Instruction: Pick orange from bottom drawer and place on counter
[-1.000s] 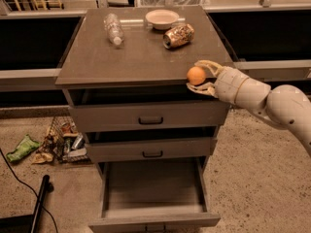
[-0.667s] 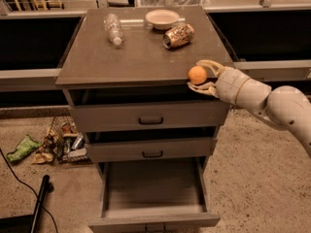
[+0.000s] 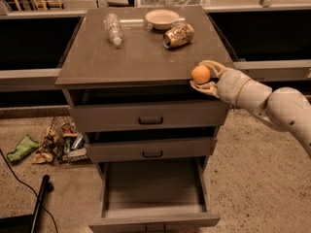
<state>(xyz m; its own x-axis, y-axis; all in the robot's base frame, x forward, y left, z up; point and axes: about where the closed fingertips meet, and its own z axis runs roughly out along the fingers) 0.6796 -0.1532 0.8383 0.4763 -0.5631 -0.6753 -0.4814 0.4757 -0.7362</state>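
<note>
The counter (image 3: 141, 57) at upper centre carries a plastic bottle (image 3: 114, 29), bowl (image 3: 162, 18) and crushed can (image 3: 178, 35); the bottom drawer (image 3: 155, 191) is open below. From the right, the gripper (image 3: 202, 75) clasps the orange (image 3: 200, 74) at the counter's edge.

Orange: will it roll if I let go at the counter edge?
Likely: the orange is round and smooth, and the tool holds it at the counter edge, front right. It looks undented in the grip, so probably firm.

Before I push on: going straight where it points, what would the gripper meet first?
The gripper, holding the orange at the counter's front corner, points across bare counter. The lying bottle is probably first, though height is unclear.
</note>
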